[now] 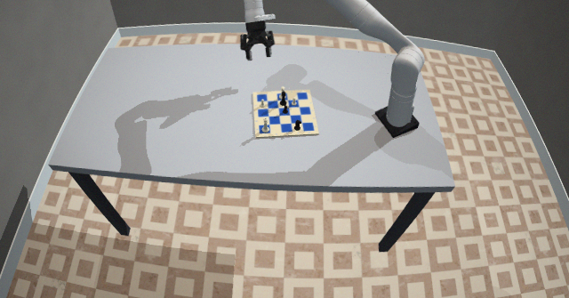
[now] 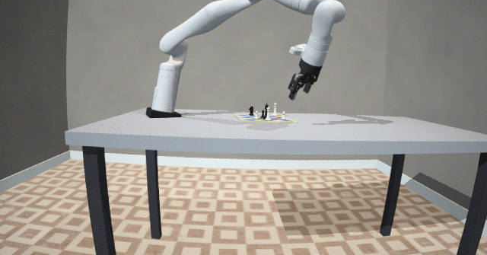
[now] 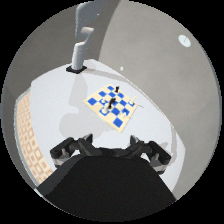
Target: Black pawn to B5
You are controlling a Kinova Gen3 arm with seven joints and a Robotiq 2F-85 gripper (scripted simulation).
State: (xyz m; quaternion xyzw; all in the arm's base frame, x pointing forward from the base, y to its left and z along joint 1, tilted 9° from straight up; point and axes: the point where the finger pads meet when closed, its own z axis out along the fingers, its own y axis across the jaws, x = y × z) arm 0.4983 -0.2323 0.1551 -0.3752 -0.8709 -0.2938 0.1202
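A small blue and cream chessboard [image 1: 285, 115] lies on the grey table, right of the middle. A small black pawn [image 1: 285, 108] stands near the board's centre, just in front of a taller black piece [image 1: 283, 95]. A black knight [image 1: 297, 125] stands near the front edge. Several white pieces stand on the board, one at the front left [image 1: 265, 125]. My gripper [image 1: 257, 53] is open and empty. It hangs high in the air, above the table's far side and well behind the board. In the side view the gripper [image 2: 298, 91] is above and right of the board [image 2: 263, 120]. The wrist view shows the board [image 3: 112, 106] far below the fingers.
The arm's black base [image 1: 396, 122] is bolted to the table right of the board. The table's edges drop to a tiled floor. Grey walls stand behind.
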